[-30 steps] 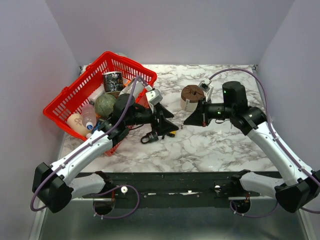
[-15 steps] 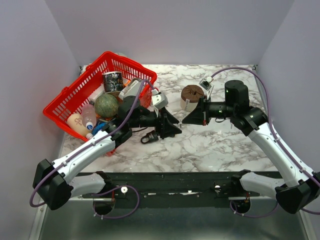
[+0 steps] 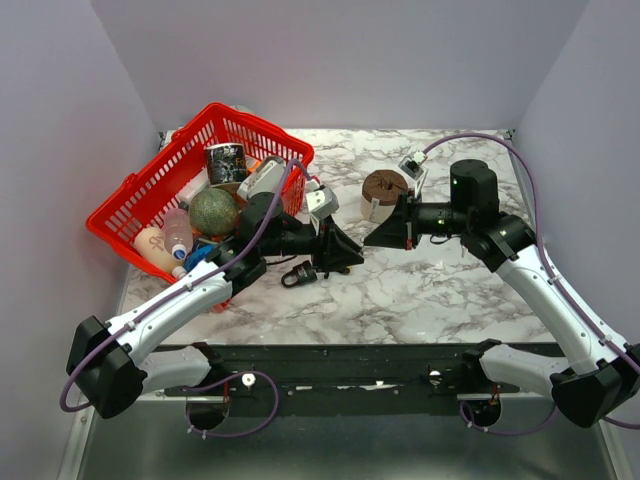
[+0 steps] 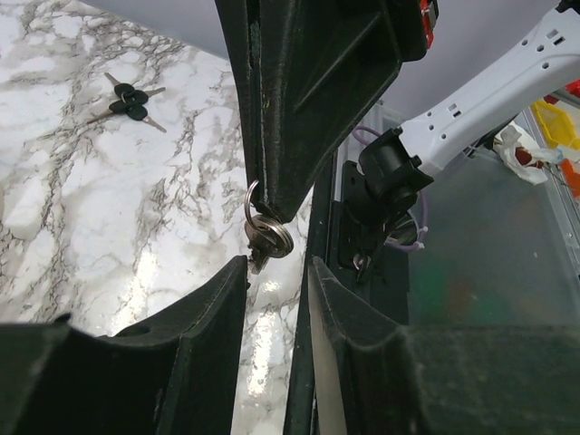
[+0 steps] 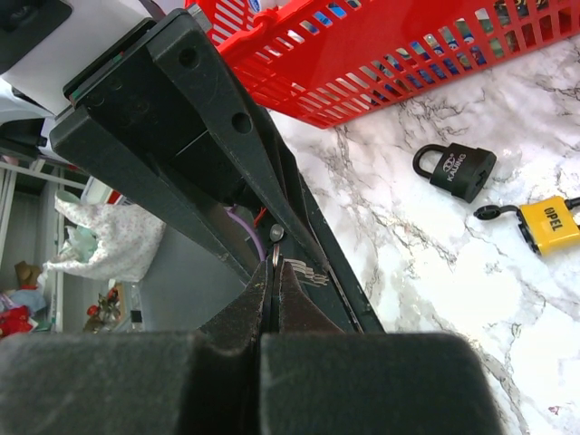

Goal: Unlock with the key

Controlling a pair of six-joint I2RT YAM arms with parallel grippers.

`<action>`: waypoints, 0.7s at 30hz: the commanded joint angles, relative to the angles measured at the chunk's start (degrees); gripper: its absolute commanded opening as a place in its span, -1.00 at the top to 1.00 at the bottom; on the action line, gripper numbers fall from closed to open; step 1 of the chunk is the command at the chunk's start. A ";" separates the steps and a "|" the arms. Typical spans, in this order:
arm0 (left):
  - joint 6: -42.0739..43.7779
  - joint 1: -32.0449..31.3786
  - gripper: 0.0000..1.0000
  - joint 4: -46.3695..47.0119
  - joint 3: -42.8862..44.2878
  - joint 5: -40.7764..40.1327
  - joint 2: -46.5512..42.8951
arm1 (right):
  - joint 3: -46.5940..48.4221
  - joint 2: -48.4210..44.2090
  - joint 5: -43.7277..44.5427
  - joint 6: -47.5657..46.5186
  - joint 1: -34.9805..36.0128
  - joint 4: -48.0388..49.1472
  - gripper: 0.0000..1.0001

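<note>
My right gripper (image 3: 368, 242) is shut on the ring of the key (image 4: 268, 234), a small silvery key that hangs from its fingertips; in the right wrist view only a thin metal edge (image 5: 275, 256) shows between the shut pads. My left gripper (image 3: 352, 258) is open, its fingertips just short of the hanging key, which sits close to its left finger (image 4: 217, 299). The black padlock (image 5: 458, 170) and the yellow padlock (image 5: 546, 224) lie on the marble below; the black one also shows in the top view (image 3: 297, 276).
A red basket (image 3: 130, 200) full of items stands tilted at the back left. A brown roll (image 3: 383, 188) stands behind the right gripper. A spare bunch of black-headed keys (image 4: 127, 98) lies on the marble.
My left gripper has moved slightly right, toward the right gripper. My right gripper has barely moved, and the two tips are now nearly meeting.
</note>
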 commanded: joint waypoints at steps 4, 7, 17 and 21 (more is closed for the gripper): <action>0.82 -0.43 0.19 1.99 -0.05 -1.70 0.58 | -0.91 -1.03 -2.29 1.30 -0.33 2.04 0.99; 0.64 -0.43 0.19 1.81 -0.05 -2.57 0.67 | -1.18 -1.03 -2.29 1.48 -0.33 2.22 0.99; 0.73 -0.43 0.80 1.99 -0.31 -2.75 0.23 | -2.05 -1.21 -0.89 1.48 -0.24 2.40 0.99; 0.99 -0.61 1.00 1.55 -0.31 -2.49 -0.03 | -2.23 -1.65 0.35 1.39 -0.33 2.31 0.99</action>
